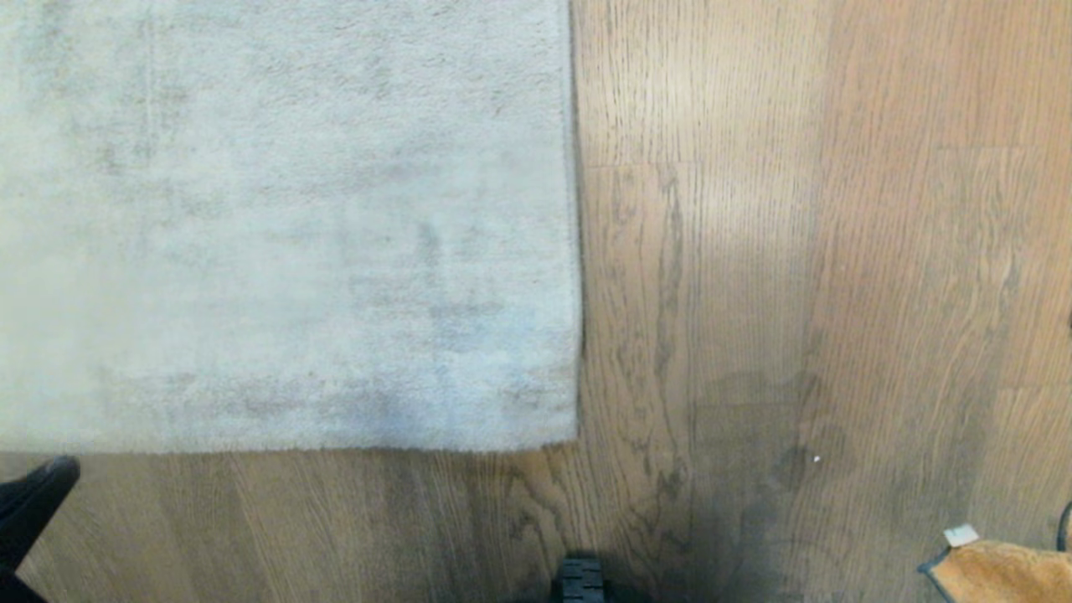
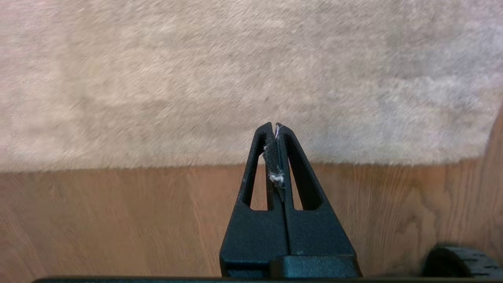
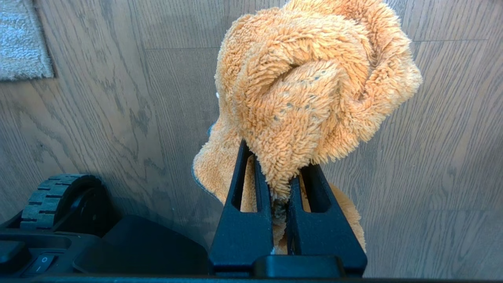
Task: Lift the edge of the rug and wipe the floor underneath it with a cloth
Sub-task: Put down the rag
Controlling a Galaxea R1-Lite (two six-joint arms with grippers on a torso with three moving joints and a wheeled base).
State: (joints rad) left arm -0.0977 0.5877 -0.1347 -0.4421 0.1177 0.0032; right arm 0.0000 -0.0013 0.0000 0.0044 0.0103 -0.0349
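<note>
Two soft things: the rug edge (image 1: 578, 251) lies flat on the floor (image 1: 796, 251), floppy and thin, so pinch its near corner. Left end effector (image 2: 276, 127) clenched empty above the border; right end effector (image 3: 279, 173) grasps the plush, light cloth (image 3: 314, 86).

Cloth (image 1: 1001, 571) cut off at frame corner; rug (image 1: 285, 226) runs past edges.

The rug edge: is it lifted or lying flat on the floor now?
Flat. The rug edge lies straight on the floor, no backing showing; the shut left gripper holds nothing.
</note>
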